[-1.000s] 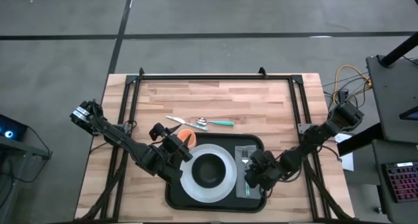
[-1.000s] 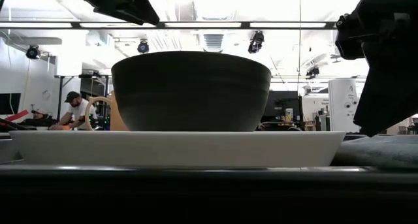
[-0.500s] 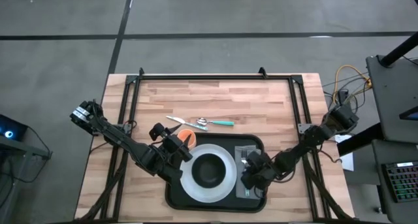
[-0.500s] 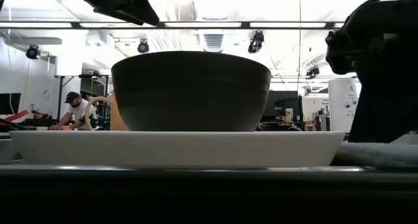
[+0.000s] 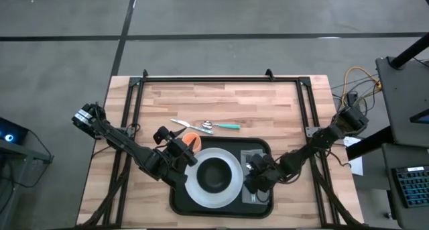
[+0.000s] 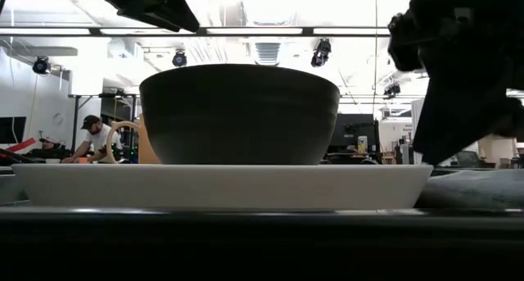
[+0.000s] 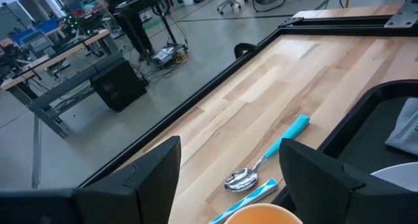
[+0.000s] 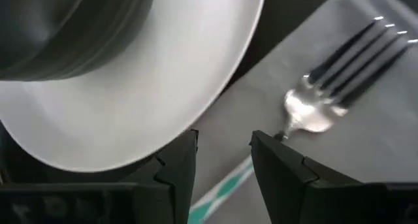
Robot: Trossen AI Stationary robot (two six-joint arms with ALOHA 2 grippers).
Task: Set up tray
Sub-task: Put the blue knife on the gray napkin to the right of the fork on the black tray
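Observation:
The black tray (image 5: pixel 179 198) lies at the table's near middle. On it sit a white plate (image 5: pixel 194 188) holding a dark bowl (image 5: pixel 214 174), and to their right a grey napkin (image 5: pixel 259 154). A fork (image 8: pixel 339 80) with a teal handle (image 8: pixel 225 181) lies on the napkin. My right gripper (image 8: pixel 223 145) is open just above the napkin, next to the plate's rim, with one finger on each side of the fork's handle. My left gripper (image 7: pixel 230 149) is open and empty at the tray's far left corner, over an orange cup (image 7: pixel 261 215).
A spoon (image 7: pixel 243 179) and a second utensil (image 5: pixel 182 124), both teal-handled, lie on the bare wood beyond the tray, near the orange cup (image 5: pixel 192 139). A black metal frame (image 5: pixel 221 80) borders the table. People sit in the room behind (image 6: pixel 92 138).
My right gripper has moved toward the table's left edge, across the napkin toward the plate's rim. Plate, bowl and tray have stayed in place.

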